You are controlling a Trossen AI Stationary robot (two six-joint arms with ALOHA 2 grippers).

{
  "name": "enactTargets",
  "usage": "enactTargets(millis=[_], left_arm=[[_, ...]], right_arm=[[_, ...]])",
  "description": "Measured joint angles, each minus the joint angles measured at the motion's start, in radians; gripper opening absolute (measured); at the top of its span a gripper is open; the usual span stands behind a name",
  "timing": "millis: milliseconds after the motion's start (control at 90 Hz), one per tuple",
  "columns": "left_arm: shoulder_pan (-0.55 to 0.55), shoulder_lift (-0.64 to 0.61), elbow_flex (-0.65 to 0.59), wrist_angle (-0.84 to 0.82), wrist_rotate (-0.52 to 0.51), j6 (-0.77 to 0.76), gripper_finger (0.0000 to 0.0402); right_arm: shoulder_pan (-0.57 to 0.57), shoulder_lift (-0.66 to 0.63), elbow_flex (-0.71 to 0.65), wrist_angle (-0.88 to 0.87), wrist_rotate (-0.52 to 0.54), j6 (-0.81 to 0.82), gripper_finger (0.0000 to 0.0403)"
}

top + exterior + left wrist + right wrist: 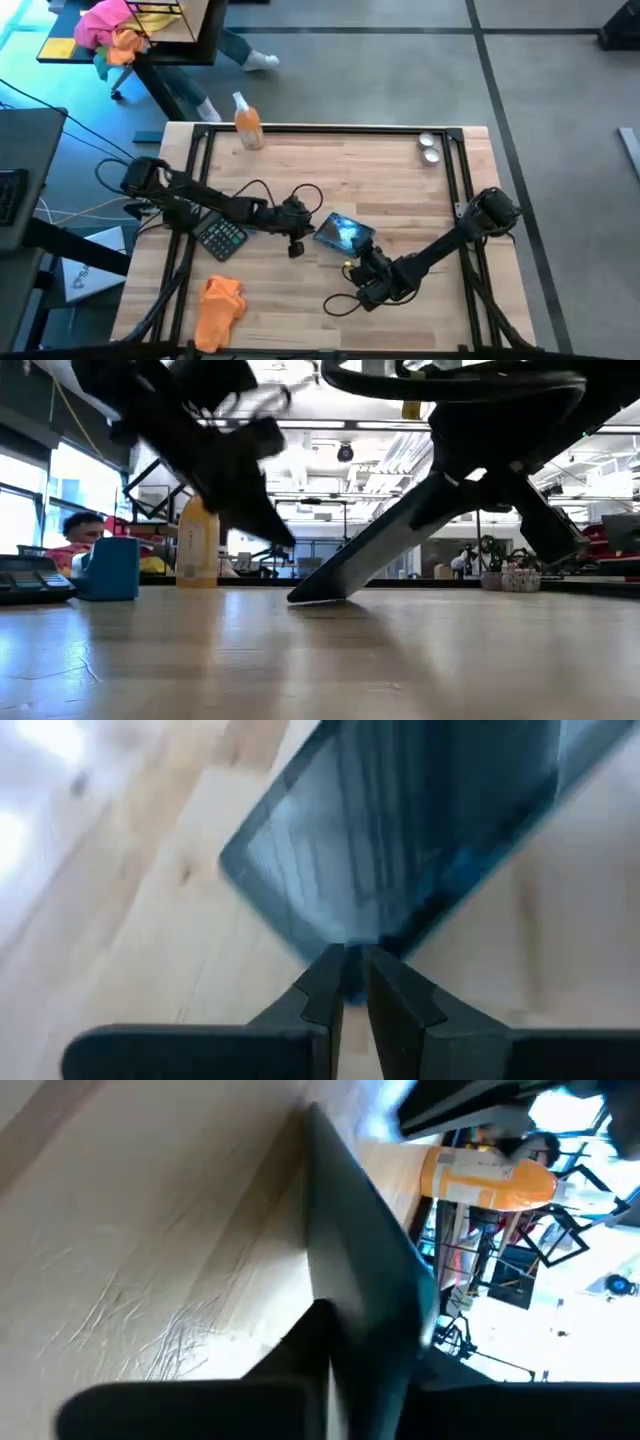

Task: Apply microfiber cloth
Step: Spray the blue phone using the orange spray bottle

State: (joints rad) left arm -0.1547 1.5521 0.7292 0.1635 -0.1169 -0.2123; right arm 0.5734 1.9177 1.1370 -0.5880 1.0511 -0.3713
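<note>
- Orange microfiber cloth lies untouched near the table's seven o'clock corner.
- Your left gripper is empty near the tablet; your right gripper clamps its edge.
- You're probably propping the screen tilted for wiping.

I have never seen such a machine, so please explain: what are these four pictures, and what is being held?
Two dark robot arms work at a pale wooden table. One picture looks down from above, one looks level across the table, and two come from cameras on the wrists. The right gripper pinches a flat dark tablet with a glossy screen, tilted up on one edge; the left gripper holds nothing. On the table lie a black calculator, a bright-orange microfiber cloth near the front edge, untouched, a clear spray bottle with orange liquid, and two small round metal pieces.
</note>
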Motion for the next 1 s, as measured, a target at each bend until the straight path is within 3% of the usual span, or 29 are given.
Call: enactTargets(millis=[144,333,544,622,733,811,900,1000], left_arm=[[-0.050,-0.197,0.003,0.041,0.224,0.089,0.0026],[-0.025,-0.371,0.005,0.020,0.185,0.127,0.0033],[0.082,-0.380,0.063,-0.196,0.193,0.071,0.0086],[0.094,-0.340,0.074,-0.221,0.195,0.132,0.0108],[0.076,-0.274,0.074,-0.198,0.186,0.270,0.0125],[0.064,-0.232,0.075,-0.141,0.200,0.282,0.0128],[0.070,-0.187,0.092,-0.122,0.297,0.188,0.0129],[0.077,-0.154,0.104,-0.124,0.431,0.142,0.0129]], right_arm=[[-0.006,-0.026,0.000,-0.024,0.046,-0.222,0.0006],[-0.018,-0.070,0.000,0.023,0.093,-0.657,0.0002],[-0.025,-0.142,0.003,0.204,-0.083,-1.284,0.0001],[-0.036,-0.147,0.041,0.208,-0.174,-1.312,0.0001],[-0.044,-0.147,0.076,0.235,-0.227,-1.357,0.0001],[-0.047,-0.147,0.099,0.258,-0.312,-1.362,0.0001],[-0.043,-0.145,0.121,0.262,-0.393,-1.372,0.0001],[-0.040,-0.139,0.140,0.253,-0.408,-1.384,0.0001]])
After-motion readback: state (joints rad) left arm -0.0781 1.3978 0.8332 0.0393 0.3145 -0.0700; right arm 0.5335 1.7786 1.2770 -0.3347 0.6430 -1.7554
